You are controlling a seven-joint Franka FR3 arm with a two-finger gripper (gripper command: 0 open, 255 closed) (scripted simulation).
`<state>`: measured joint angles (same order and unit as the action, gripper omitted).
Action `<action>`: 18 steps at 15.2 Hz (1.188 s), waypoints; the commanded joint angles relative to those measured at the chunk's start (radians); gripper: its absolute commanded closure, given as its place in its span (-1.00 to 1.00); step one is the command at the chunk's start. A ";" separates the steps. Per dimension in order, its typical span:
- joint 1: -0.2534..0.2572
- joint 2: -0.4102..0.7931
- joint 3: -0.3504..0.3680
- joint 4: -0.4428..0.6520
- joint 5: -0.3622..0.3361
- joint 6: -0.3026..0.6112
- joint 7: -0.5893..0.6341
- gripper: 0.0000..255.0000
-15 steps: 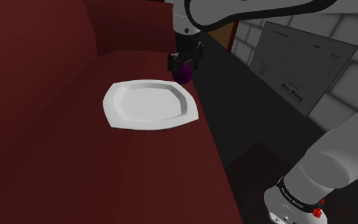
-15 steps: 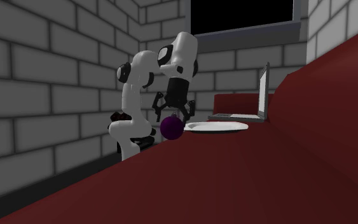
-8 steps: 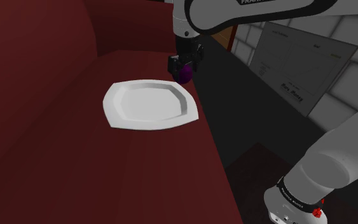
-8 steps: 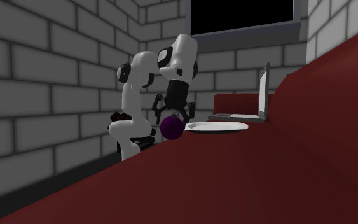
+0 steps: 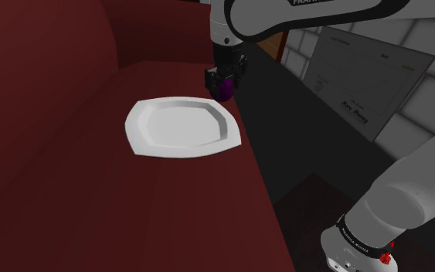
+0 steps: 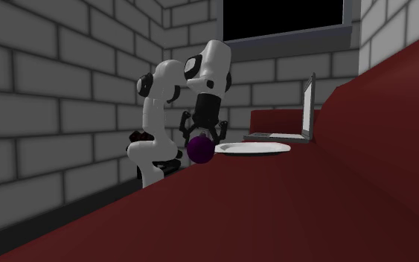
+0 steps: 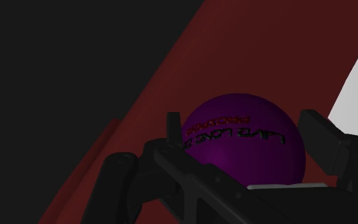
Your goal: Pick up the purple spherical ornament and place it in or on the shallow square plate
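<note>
Middle of the frame, a little left: the white arm (image 6: 155,123) bends over and points its black pincer (image 6: 202,138) straight down, fingers clasped on either side of the purple ball (image 6: 200,151), which sits just at the left end of the white plate (image 6: 256,148). The plate lies flat on the dark red surface (image 6: 274,208) that sweeps across the lower right, and behind it, right of centre, stands what looks like an open laptop (image 6: 306,110). Grey brick walls (image 6: 51,89) take up the left and the back, with a black area (image 6: 282,16) in the window opening at the top.
</note>
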<state>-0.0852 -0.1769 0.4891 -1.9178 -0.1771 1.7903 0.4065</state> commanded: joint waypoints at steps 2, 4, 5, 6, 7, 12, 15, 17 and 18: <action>0.000 0.000 0.000 0.000 0.000 0.000 0.000 1.00; 0.000 0.001 0.000 0.000 0.000 0.000 0.000 1.00; 0.000 0.001 0.000 0.013 0.000 -0.013 -0.003 1.00; 0.000 0.001 0.000 0.027 0.001 -0.026 -0.005 1.00; -0.001 0.003 0.000 0.042 0.000 -0.039 -0.008 1.00; -0.002 0.011 0.001 0.117 -0.002 -0.106 -0.019 1.00; -0.003 0.020 0.003 0.165 -0.005 -0.147 -0.024 1.00; -0.003 0.026 0.004 0.199 -0.007 -0.174 -0.028 1.00; -0.003 0.030 0.005 0.217 -0.009 -0.188 -0.029 1.00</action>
<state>-0.0874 -0.1505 0.4940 -1.7211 -0.1845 1.6182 0.3806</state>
